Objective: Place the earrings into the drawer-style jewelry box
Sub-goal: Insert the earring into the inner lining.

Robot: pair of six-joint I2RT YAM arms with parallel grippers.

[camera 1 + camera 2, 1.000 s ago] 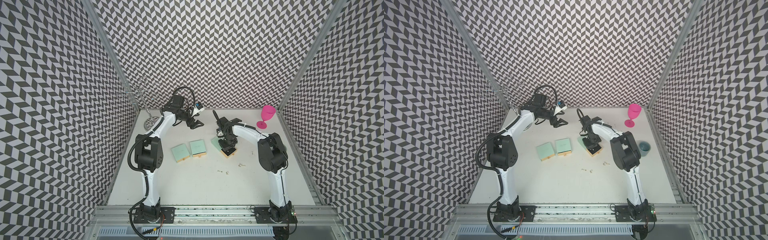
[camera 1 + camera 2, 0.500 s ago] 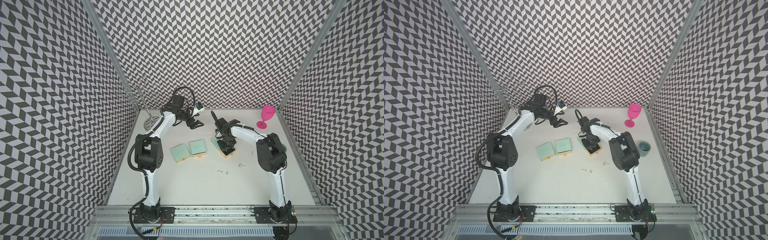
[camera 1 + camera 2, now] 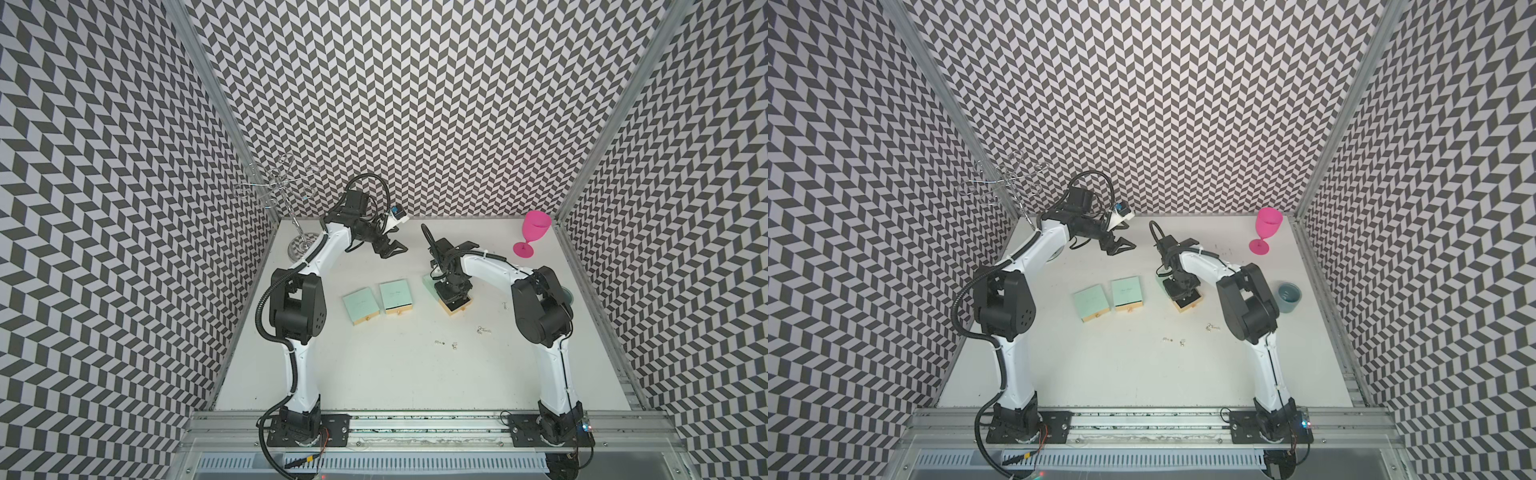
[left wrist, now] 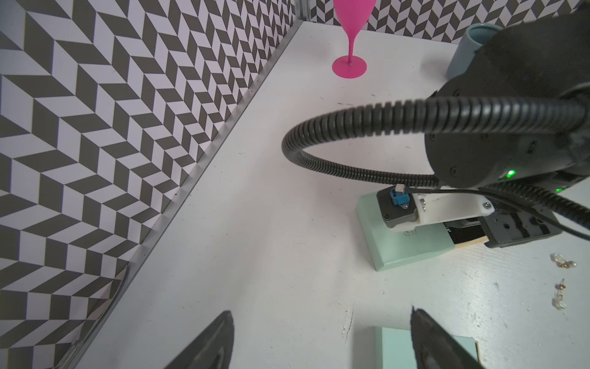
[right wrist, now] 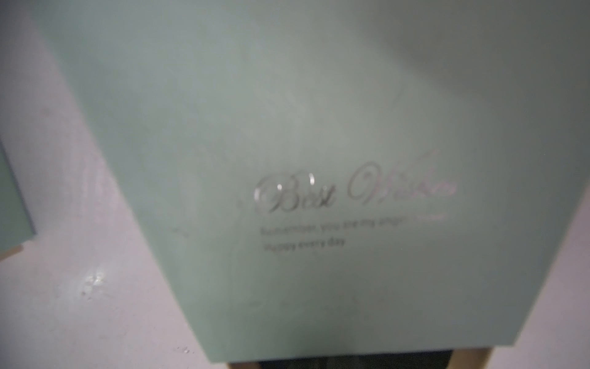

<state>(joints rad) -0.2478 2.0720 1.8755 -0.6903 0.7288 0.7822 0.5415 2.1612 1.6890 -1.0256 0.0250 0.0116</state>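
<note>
Three mint-green drawer-style jewelry boxes lie mid-table. Two sit side by side. My right gripper points straight down on the third box, whose tan drawer sticks out a little at the front. It is shut, and what its tips touch is hidden. That box's lid fills the right wrist view. The earrings lie in small silvery clusters on the table in front of that box. My left gripper hangs open and empty near the back.
A pink goblet stands at the back right. A grey-blue cup sits by the right wall, next to the right arm. A wire stand on a round base stands in the back left corner.
The right wrist has shifted slightly to the left over the third box. The left arm has not moved.
</note>
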